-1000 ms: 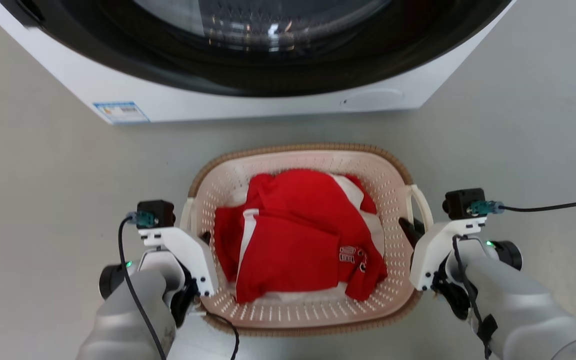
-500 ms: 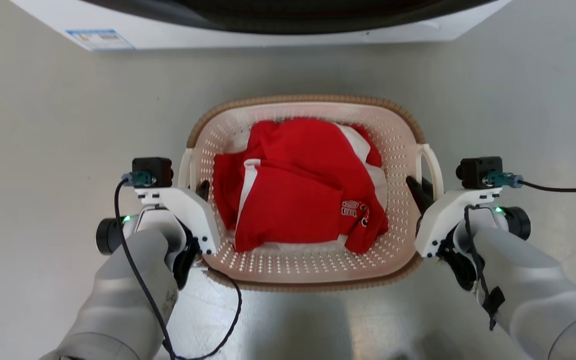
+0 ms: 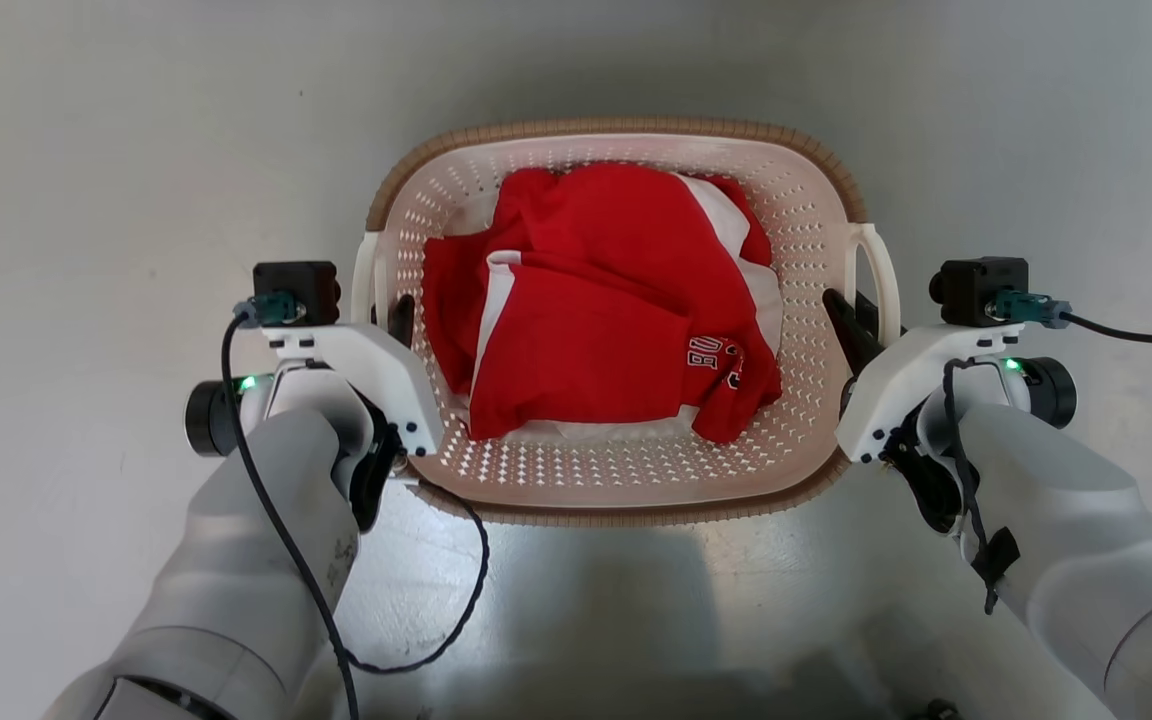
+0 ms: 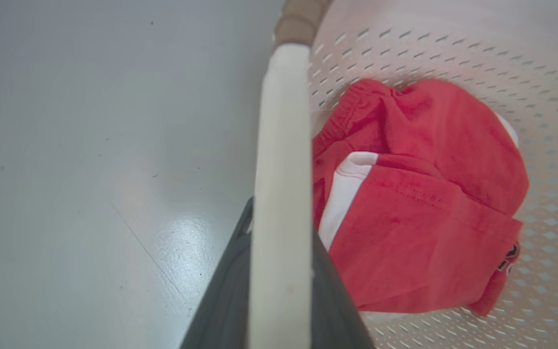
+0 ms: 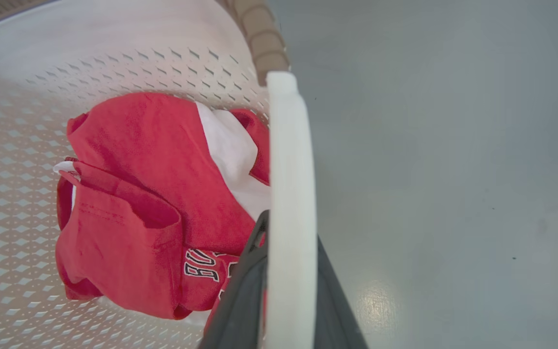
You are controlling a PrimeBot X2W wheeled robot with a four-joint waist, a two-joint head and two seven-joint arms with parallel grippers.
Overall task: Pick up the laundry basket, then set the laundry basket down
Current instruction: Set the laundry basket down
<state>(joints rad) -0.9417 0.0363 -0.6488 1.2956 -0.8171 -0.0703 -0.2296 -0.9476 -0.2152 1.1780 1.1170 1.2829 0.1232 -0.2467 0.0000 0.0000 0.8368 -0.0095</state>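
Laundry basket [image 3: 616,128], holding a red-and-white shirt [image 3: 586,340], is sitting between the left gripper [image 3: 391,315] and right gripper [image 3: 856,320] in the head view, grey floor [image 3: 86,200] around it. In the left wrist view, nearly closed jaws are clamping its white left handle [image 4: 281,169]. In the right wrist view, jaws are likewise pinching the right handle [image 5: 291,194].

Perforated smooth plastic laundry basket [image 3: 616,470], woven-look brown rim; soft red cloth garment [image 3: 596,310]; glossy grey floor [image 3: 116,180]

Both pale forearms rose from the frame's lower corners. The left hand [image 3: 388,312] and the right hand [image 3: 854,310] each pinched a handle of the laundry basket [image 3: 616,472].
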